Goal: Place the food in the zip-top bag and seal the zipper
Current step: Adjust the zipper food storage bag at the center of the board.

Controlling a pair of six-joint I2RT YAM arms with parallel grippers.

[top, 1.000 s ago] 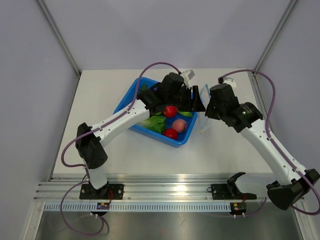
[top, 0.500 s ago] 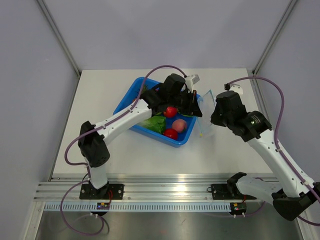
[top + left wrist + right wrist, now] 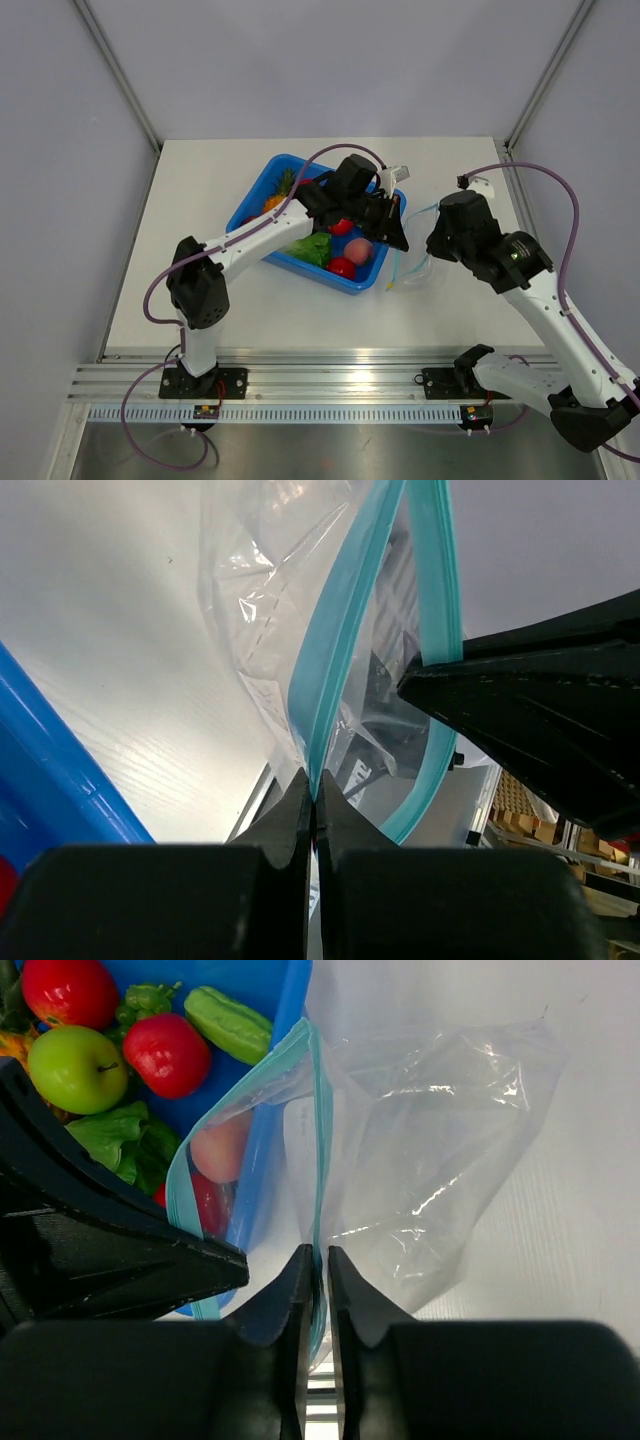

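Note:
The clear zip-top bag [image 3: 412,270] lies beside the blue tray's right end, its mouth spread between both grippers. My left gripper [image 3: 314,785] is shut on one lip of the teal zipper [image 3: 340,630], just right of the tray [image 3: 398,230]. My right gripper [image 3: 318,1252] stands slightly open, and the other zipper lip [image 3: 316,1140] runs through the narrow gap. The bag [image 3: 430,1150] looks empty. The food is in the tray: green apple [image 3: 65,1065], tomato [image 3: 168,1053], lettuce [image 3: 312,248], peach [image 3: 360,249], pineapple [image 3: 280,195].
The blue tray [image 3: 262,190] sits mid-table, left of the bag. The left gripper's black fingers [image 3: 120,1250] fill the lower left of the right wrist view. White panel walls and frame posts enclose the table, and a metal rail [image 3: 330,380] runs along its near edge.
The left gripper has shut on a zipper lip. The right jaws have parted slightly. Both grippers and the bag have moved down toward the near side, and the bag's mouth has spread.

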